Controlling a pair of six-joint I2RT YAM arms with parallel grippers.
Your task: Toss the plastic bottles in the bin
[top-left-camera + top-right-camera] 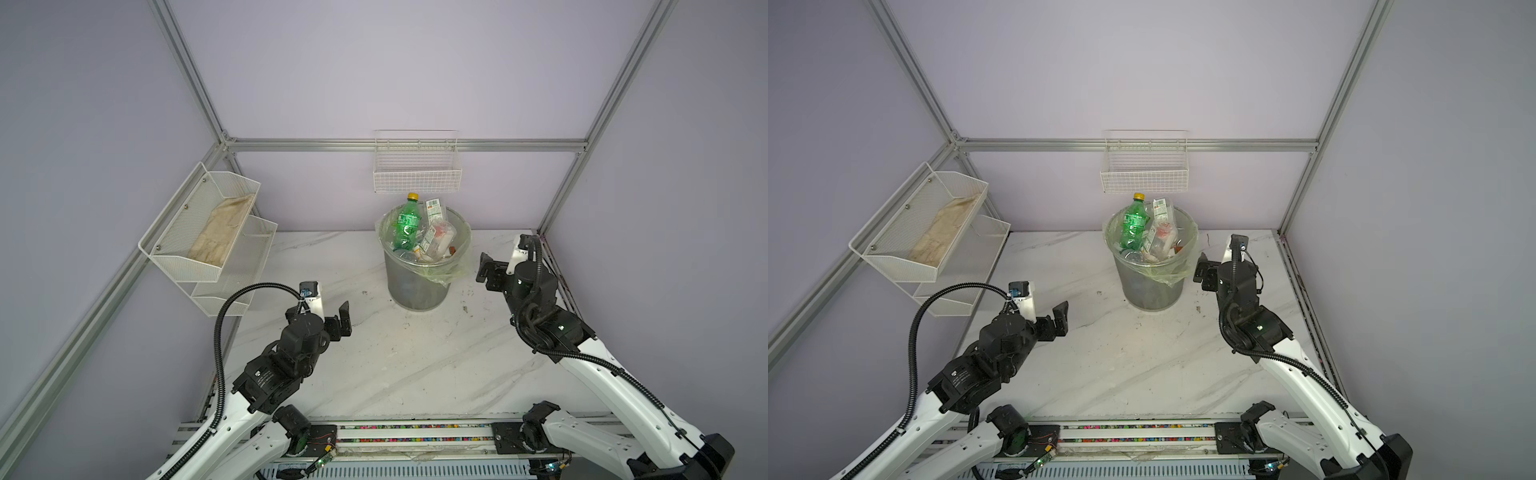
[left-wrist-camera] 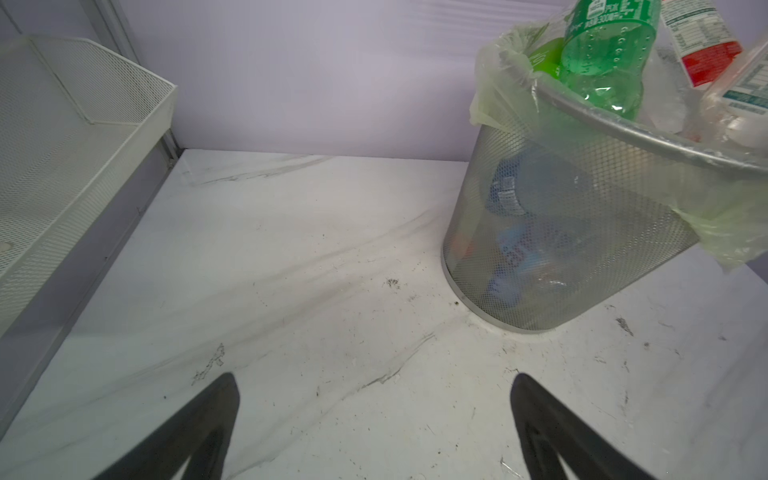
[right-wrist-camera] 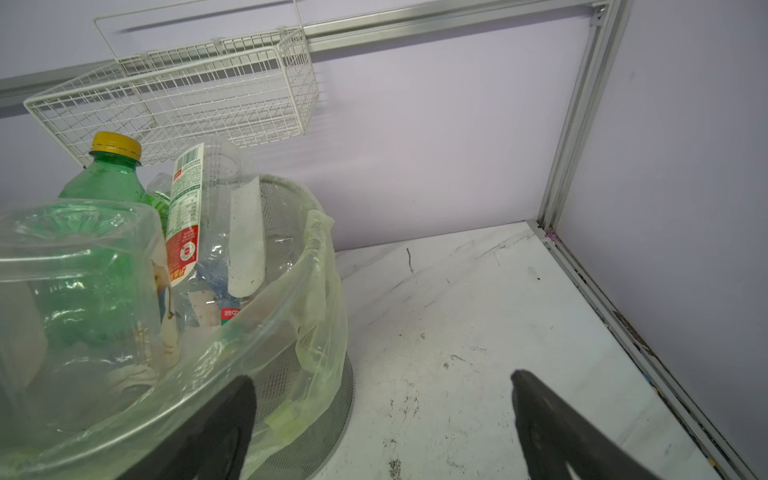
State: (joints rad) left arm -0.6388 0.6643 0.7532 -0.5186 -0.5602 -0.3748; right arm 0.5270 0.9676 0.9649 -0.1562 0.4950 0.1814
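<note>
Looks done, with bottles [image 1: 409, 226] heaped in bin [image 1: 415, 286], none on worktop [image 1: 374, 365], left pincer [image 1: 341, 322] and right pincer [image 1: 484, 270] wide, empty; next, retract.

We see a white marble-patterned bench [image 1: 395, 365], scuffed with dark marks. A round grey metal-mesh bin [image 1: 415, 286] with a pale-green liner stands upright near its back edge.
</note>
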